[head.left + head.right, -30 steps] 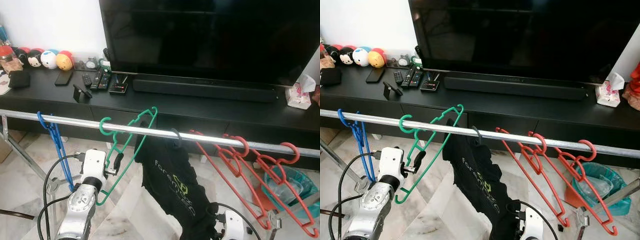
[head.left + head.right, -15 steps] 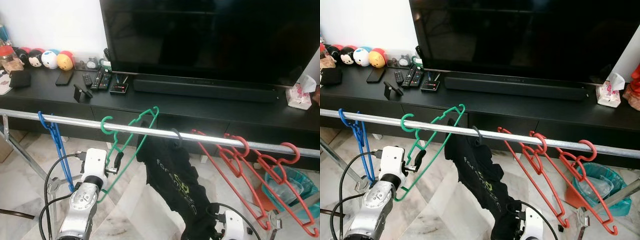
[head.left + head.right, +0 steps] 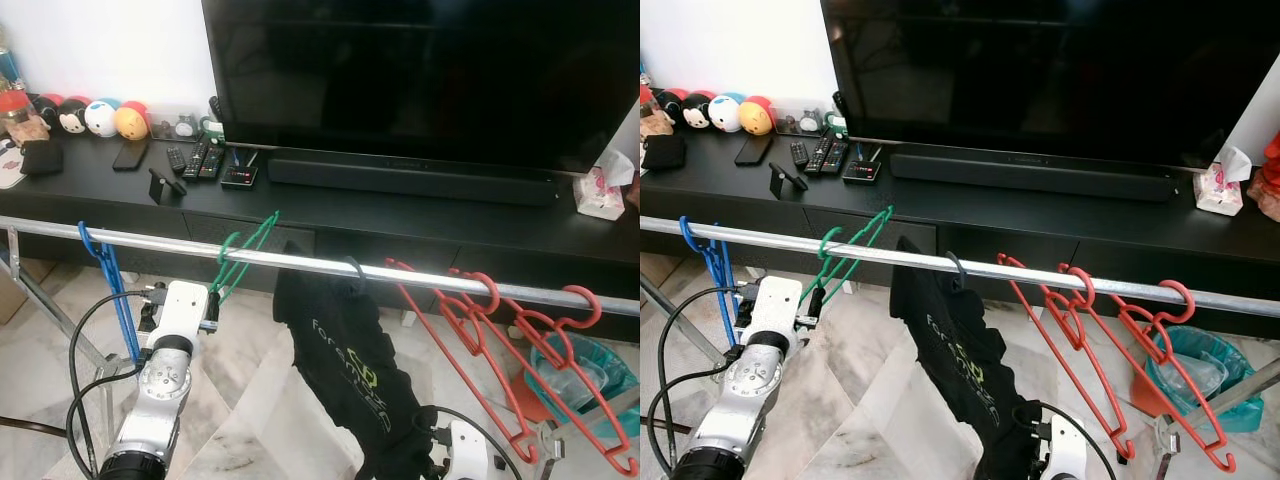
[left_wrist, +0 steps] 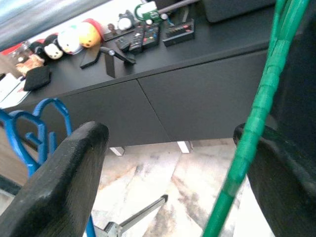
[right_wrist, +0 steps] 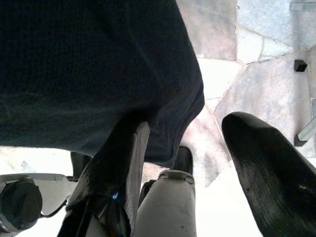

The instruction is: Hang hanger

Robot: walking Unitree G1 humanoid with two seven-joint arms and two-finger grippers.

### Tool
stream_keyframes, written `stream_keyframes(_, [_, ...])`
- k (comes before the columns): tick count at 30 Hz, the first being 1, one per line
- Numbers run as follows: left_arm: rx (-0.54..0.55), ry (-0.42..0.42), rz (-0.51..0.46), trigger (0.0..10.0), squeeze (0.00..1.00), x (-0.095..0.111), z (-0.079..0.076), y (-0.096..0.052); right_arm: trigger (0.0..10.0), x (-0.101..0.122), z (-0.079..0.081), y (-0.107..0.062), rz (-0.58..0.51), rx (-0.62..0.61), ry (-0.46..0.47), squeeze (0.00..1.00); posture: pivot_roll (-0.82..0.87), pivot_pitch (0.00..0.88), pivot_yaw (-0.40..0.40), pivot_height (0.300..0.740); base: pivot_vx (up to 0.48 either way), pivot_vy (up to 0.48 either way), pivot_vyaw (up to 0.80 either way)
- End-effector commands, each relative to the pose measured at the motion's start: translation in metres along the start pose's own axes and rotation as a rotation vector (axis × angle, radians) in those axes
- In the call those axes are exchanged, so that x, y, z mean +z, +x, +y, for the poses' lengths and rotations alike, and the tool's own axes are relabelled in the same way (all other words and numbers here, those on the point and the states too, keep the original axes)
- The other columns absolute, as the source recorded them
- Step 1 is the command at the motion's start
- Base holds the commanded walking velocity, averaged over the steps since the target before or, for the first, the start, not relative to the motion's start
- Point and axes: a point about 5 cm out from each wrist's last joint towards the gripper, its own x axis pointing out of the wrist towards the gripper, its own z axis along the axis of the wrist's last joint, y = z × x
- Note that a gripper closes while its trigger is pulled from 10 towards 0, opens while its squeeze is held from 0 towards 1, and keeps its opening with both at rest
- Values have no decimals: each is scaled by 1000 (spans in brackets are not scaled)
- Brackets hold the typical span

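A green hanger (image 3: pixel 243 251) hangs by its hook on the silver rail (image 3: pixel 310 263), turned edge-on to me. My left gripper (image 4: pixel 170 133) is just below the rail and open. The hanger's green bar (image 4: pixel 261 98) runs between its fingers, close against one finger (image 4: pixel 276 168). A black T-shirt (image 3: pixel 345 350) hangs from a dark hook to the right of it. Low in front of the shirt, my right gripper (image 5: pixel 185 123) is open, with one finger lying across the shirt's hem. A blue hanger (image 3: pixel 110 285) hangs at the rail's left and red hangers (image 3: pixel 480 330) at its right.
Behind the rail stands a black TV console (image 3: pixel 420 215) with a large TV (image 3: pixel 420 80), a soundbar, remotes (image 3: pixel 195 158), plush toys (image 3: pixel 100 118) and a tissue pack (image 3: pixel 600 190). The rail's metal leg (image 3: pixel 45 310) is at the left. A teal bin (image 3: pixel 590 365) sits at the lower right on the marble floor.
The green hanger has swung from face-on to edge-on on the rail. My left gripper has let go of its side bar and shifted left and up a little. The right arm has not moved.
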Motion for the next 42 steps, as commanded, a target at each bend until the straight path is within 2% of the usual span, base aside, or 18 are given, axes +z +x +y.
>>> stream_keyframes(1, [-9,14,10,10000,0,1,-2,1,10000,1,0,0,6,-3,-8,0,51,0,-29,740,0,0,0])
stream_keyframes(7, [-48,6,39,10000,0,-3,-10,0,10000,1,0,0,8,0,-10,0,51,0,-29,740,0,0,0])
stream_keyframes(17, [-38,-133,43,10000,0,-1,-14,-2,10000,1,-1,0,5,-4,-7,0,51,0,-33,740,0,0,0])
stream_keyframes(19, [-50,-185,34,0,0,0,-13,-3,10000,1,-1,0,5,-4,-7,0,52,0,-34,740,0,0,0])
stream_keyframes(26, [-62,-204,24,0,0,0,-14,-4,10000,1,-1,0,5,-1,-8,0,51,0,-33,740,0,0,0])
stream_keyframes(32, [-137,-235,-36,0,0,8,-19,-8,10000,1,-1,0,3,-2,-7,0,51,0,-32,740,0,0,0])
stream_keyframes(40, [-213,-241,-92,0,0,8,-14,-22,10000,1,-1,0,1,-3,-5,0,57,0,-36,740,0,0,0])
stream_keyframes(42, [-245,-234,-102,0,0,5,-10,-31,10000,1,-1,0,0,-2,-7,0,60,0,-39,740,0,0,0])
